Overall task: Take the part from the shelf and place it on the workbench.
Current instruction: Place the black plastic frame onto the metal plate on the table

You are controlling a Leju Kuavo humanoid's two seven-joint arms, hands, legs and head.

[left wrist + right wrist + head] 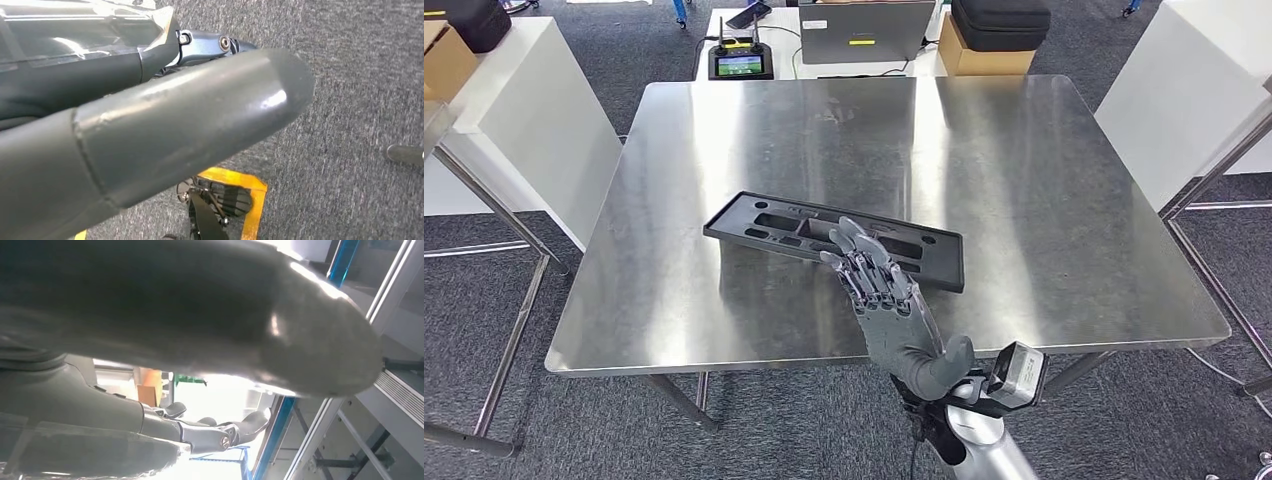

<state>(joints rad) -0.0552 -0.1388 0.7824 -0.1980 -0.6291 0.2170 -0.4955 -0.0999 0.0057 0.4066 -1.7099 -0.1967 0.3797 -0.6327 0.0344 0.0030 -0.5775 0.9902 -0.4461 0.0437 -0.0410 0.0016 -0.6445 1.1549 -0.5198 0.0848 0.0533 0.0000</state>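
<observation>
The black part (pixel 834 238), a flat moulded tray-like piece with recesses, is seen lying flat at the centre of the frame on the steel desk (pixel 1044 200), set at a slight diagonal. The right hand (pixel 879 290) is shown just below it in the frame, fingers extended and slightly spread above the part's near edge, nothing gripped; placement is judged complete. The left hand (pixel 150 135) is seen above grey carpet; whether it is open cannot be told.

One black part (pixel 824 238), one steel workbench (pixel 1024 200), two cardboard boxes (pixel 979 58), one laptop (pixel 864 30), one handheld controller (pixel 740 62).
</observation>
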